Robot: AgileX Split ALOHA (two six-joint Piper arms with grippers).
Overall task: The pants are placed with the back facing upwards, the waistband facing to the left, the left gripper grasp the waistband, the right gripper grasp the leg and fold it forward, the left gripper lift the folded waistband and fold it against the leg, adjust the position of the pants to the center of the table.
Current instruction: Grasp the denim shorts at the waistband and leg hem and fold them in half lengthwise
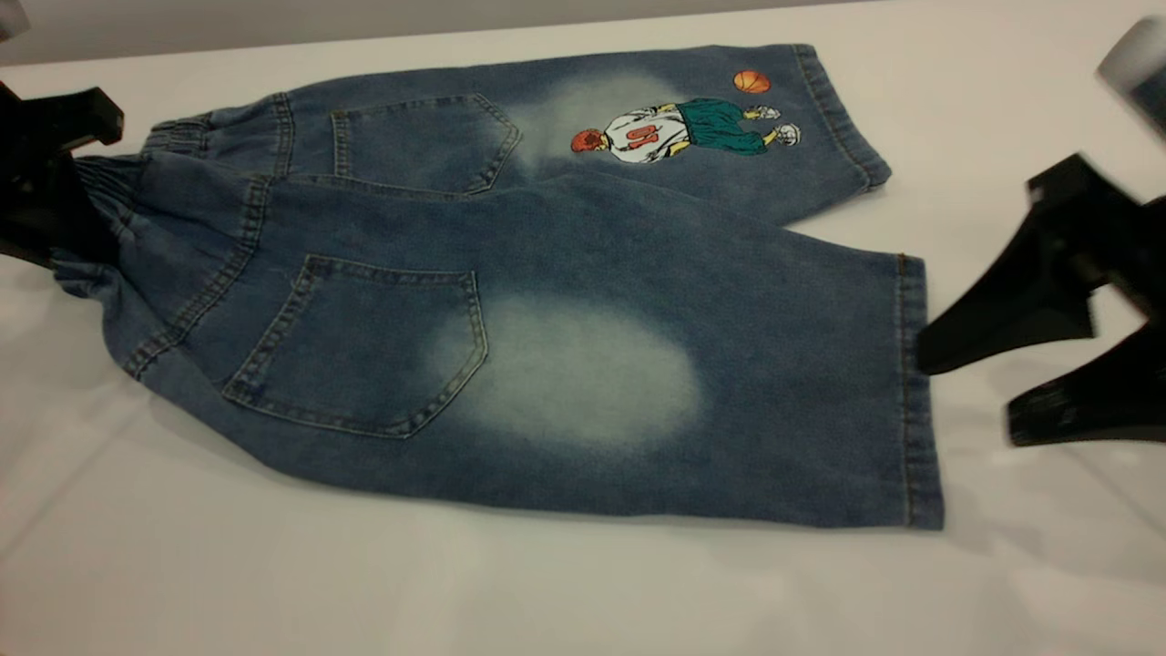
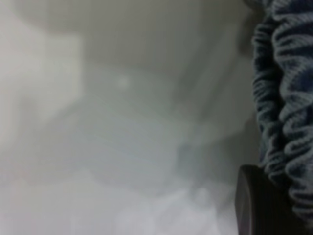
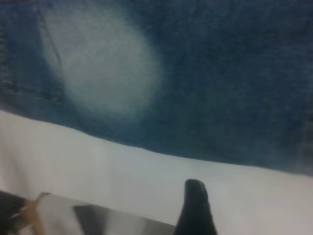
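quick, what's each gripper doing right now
left gripper: at the waistband of the pants; closed, gripping it.
right gripper: open, holding nothing, just beside the leg hem.

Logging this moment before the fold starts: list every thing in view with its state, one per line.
pants: flat, back up, unfolded
waistband: bunched at the left gripper
leg: flat, hem beside the right gripper
left gripper: at the waistband
right gripper: open, at the hem, nothing held
table: bearing the pants
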